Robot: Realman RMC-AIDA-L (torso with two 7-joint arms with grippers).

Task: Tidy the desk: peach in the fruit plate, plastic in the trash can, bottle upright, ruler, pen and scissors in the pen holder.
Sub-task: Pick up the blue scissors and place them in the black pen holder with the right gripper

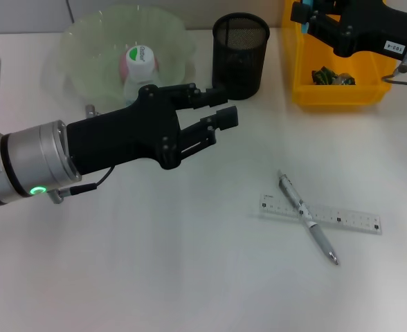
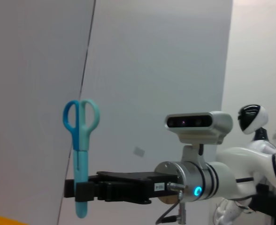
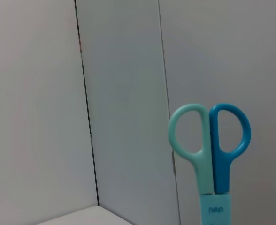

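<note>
The pen holder (image 1: 240, 54) has an unobstructed mouth from above. The left gripper (image 1: 214, 114) (fingers spread) crowds its near side; the fruit plate (image 1: 79, 41) flanks its left, the yellow trash can (image 1: 335, 91) its right. Bare table (image 1: 155, 263) lies nearer.

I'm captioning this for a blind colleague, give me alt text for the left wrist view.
The right gripper holds blue scissors upright, handles up, in front of a plain grey wall. Its white arm, topped by a wrist camera, extends sideways.
</note>
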